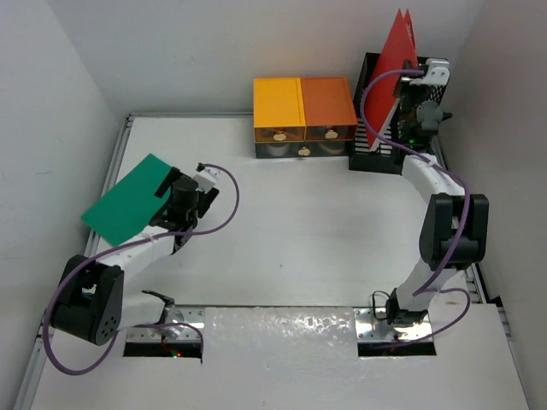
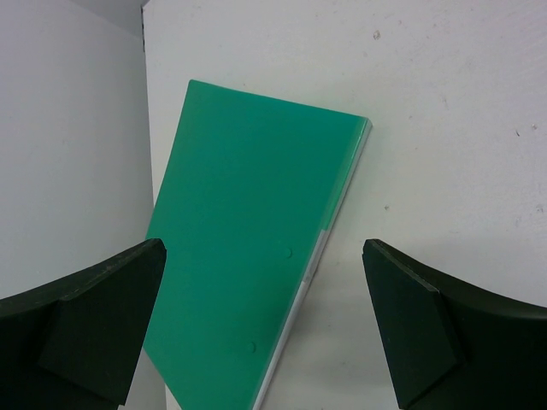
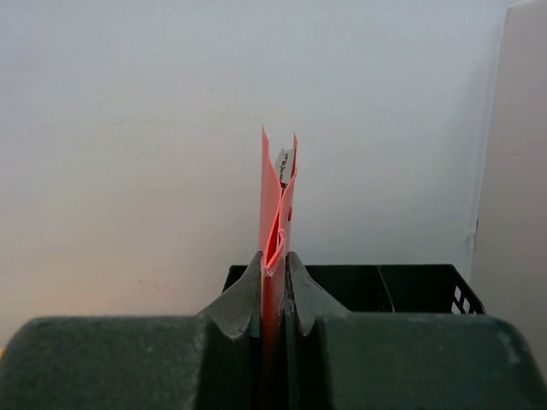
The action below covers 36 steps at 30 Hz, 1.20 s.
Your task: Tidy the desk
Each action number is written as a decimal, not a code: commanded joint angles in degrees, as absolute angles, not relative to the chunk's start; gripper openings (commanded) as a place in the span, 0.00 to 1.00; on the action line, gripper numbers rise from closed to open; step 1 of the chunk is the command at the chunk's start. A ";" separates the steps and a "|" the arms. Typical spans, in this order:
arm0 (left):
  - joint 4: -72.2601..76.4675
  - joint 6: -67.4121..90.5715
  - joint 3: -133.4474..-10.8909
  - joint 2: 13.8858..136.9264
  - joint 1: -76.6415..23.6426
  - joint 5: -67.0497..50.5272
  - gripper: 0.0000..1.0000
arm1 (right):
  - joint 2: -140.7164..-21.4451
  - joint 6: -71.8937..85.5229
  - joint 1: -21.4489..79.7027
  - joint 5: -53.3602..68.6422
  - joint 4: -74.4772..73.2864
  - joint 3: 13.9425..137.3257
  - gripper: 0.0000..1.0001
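Spans nearly the whole top view as a white worktop [image 1: 299, 231], railed in thin metal along its edges, with both arm bases at the near edge. Carries at the far end an orange-and-yellow drawer unit [image 1: 303, 115] and, just to its right, a black mesh rack [image 1: 376, 137] in the far right corner.

Reaches with the right hand [image 1: 410, 77] up over the rack. Pinches a red folder [image 1: 400, 43] there, upright and edge-on to the wrist camera. From the wrist: fingers [image 3: 239, 299] drawn in narrow, pressed against both faces of the folder [image 3: 278, 188], with the rack [image 3: 385, 290] behind and below. Hard to tell whether the folder's lower edge is in a slot or above one.

Hangs with the left hand [image 1: 168, 190] at the worktop's left side, over the right corner of a green folder [image 1: 128, 201]. Spread wide in the wrist view: two dark fingers [image 2: 94, 325] well apart, gripping nothing, with the folder [image 2: 248, 248] in the gap below them. Green folder skewed, partly on the worktop [image 2: 444, 128] and partly out past the left rail toward the wall [image 2: 68, 128]. Cannot tell whether touched by the hand or merely under it.
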<state>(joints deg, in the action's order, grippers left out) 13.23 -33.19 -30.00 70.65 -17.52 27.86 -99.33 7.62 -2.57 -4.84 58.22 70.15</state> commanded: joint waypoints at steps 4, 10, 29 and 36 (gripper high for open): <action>14.41 -33.75 -31.29 70.84 -16.70 28.21 1.00 | -101.33 6.07 -1.85 -8.96 65.21 74.71 0.00; 14.59 -33.93 -31.20 71.10 -16.61 28.21 1.00 | -103.70 4.66 -1.67 -10.63 70.29 73.22 0.00; 13.45 -33.40 -31.99 72.07 -16.35 27.95 1.00 | -107.32 3.07 1.32 -11.43 75.15 63.30 0.00; 6.09 -31.29 -36.29 76.37 -13.90 26.12 1.00 | -107.58 4.92 1.32 -11.25 69.79 60.82 0.00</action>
<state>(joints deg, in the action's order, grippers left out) 9.47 -33.30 -32.53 74.83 -16.19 27.55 -108.55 3.25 0.95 -12.29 69.93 60.73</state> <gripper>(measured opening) 0.996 0.026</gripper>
